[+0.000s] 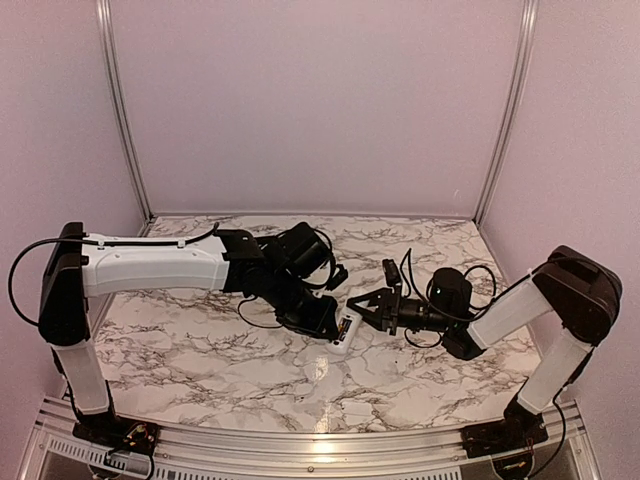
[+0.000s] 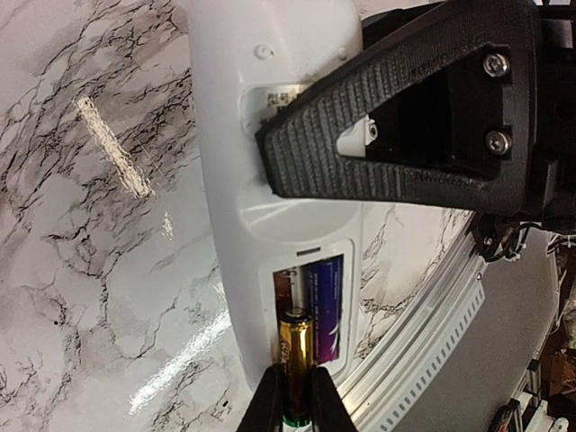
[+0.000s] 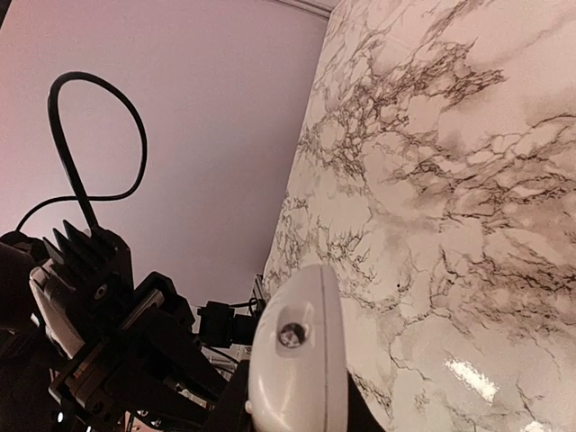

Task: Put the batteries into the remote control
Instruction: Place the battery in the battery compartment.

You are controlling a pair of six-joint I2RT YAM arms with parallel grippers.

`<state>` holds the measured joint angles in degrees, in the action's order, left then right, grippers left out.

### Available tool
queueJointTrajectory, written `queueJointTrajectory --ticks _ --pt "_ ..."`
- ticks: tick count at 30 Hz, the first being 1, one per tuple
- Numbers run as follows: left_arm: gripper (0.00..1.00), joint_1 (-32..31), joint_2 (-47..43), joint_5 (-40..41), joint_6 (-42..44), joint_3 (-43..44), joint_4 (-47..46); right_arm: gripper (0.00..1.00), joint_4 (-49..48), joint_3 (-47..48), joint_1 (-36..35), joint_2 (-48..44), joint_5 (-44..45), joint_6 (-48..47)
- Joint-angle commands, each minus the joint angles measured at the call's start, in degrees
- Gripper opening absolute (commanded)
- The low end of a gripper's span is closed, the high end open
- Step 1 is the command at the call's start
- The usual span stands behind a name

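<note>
**A:** Where is the remote control?

**B:** In the top view the remote control (image 1: 346, 330) is near the middle of the tabletop (image 1: 200, 350), held between the two arms. The left arm (image 1: 160, 262) reaches in from 9 o'clock and the right arm (image 1: 510, 310) from 3 o'clock.

**A:** State of the right jaws?

**B:** They are clamped on the remote control. The left wrist view shows its back (image 2: 229, 180) with one ribbed finger (image 2: 310, 153) pressed across it. The opposing finger is hidden behind the body.

**A:** And the batteries?

**B:** The battery bay (image 2: 283, 286) lies open at the 6 o'clock end of the remote control. One battery, purple label outward (image 2: 326, 301), lies in the slot on the 3 o'clock side. A gold battery (image 2: 295, 346) points into the other slot from 6 o'clock, in line with it, its tip just over the bay's edge. I cannot tell whether it is seated.

**A:** The left jaws?

**B:** They are closed on the gold battery, with two slim black fingertips (image 2: 267, 405) pinching its lower end. In the right wrist view the rounded end of the remote control (image 3: 297, 378) fills the gap of the right jaws and the battery is hidden.
</note>
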<state>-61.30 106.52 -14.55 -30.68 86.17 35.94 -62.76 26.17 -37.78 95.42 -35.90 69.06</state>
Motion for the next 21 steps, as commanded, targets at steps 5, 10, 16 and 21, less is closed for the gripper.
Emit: queueJointTrajectory --ticks 5,10,16,21 --pt "0.07 -0.3 3.7 3.9 -0.2 4.1 5.8 0.00 -4.8 1.4 -1.2 0.7 1.3 1.4" --pt "0.13 -0.2 4.2 5.7 -0.7 5.3 7.1 0.00 -5.8 1.4 -1.7 1.4 1.4 2.0" --pt "0.23 -0.2 4.6 5.7 -1.0 6.1 7.3 0.00 -6.2 1.7 -1.7 1.4 1.1 2.1" --pt "0.27 -0.1 4.4 5.7 -1.0 6.4 7.3 0.00 -6.7 1.8 -1.7 1.7 0.8 2.4"
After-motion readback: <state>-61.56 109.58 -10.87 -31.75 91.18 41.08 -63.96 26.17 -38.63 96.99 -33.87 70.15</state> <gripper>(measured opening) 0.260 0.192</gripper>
